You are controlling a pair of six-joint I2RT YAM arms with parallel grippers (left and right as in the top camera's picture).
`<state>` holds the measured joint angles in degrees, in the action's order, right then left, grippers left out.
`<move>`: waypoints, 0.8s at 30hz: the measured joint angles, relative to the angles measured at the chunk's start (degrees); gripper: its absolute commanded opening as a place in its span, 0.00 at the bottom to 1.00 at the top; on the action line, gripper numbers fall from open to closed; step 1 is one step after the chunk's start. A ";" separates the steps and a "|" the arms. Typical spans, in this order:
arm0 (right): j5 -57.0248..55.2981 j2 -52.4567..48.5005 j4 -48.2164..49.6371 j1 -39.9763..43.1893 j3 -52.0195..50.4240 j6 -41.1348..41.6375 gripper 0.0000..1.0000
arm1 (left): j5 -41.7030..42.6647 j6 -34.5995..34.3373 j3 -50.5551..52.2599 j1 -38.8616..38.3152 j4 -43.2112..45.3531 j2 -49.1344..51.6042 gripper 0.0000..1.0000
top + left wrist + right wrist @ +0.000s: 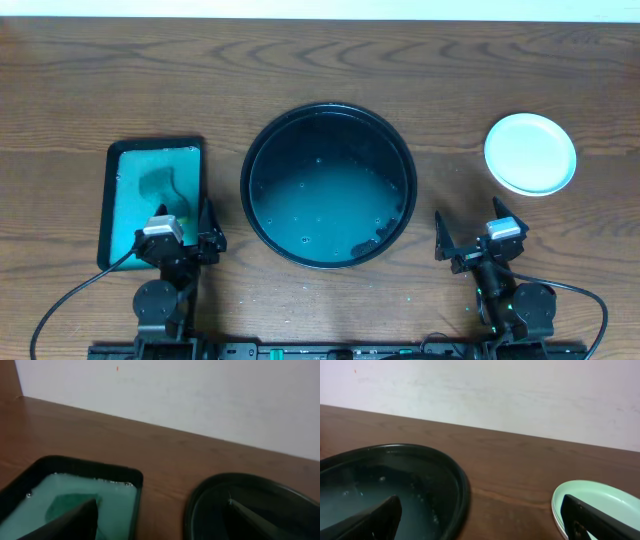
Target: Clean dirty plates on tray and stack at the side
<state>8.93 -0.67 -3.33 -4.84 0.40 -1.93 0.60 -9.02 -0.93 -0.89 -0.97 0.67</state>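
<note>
The round black tray (300, 190) sits mid-table with no plate on it, only teal-tinted wet film and droplets. The plates (530, 153) lie stacked on the bare table at the far right, the top one looking clean; the right wrist view shows mint-green plates (605, 497) with a white edge beneath. My left gripper (183, 215) hovers open at the front left, one finger over the sponge tray, and holds nothing (160, 520). Just as empty, my right gripper (470, 222) stands open at the front right, between the black tray (455, 475) and the stack (482, 517).
A rectangular teal-green tray (120, 200) with a dark rim stands left of the black tray, holding liquid and a green sponge (165, 185). Bare wooden table lies between the black tray and the stack. A pale wall runs along the table's far edge.
</note>
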 measured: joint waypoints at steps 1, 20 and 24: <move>0.00 0.00 -0.07 0.00 0.00 0.00 0.99 | 0.04 -0.22 -0.02 0.02 -0.20 -0.04 0.80; 0.00 0.00 -0.07 0.00 0.00 0.00 0.99 | 0.11 -0.15 -0.04 0.02 -0.52 -0.07 0.80; 0.00 0.00 -0.04 0.00 0.00 0.00 0.99 | 0.11 -0.17 -0.04 0.00 -0.52 -0.07 0.80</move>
<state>8.93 -0.67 -3.38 -4.84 0.40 -1.93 0.71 -9.19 -0.97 -0.89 -1.50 0.60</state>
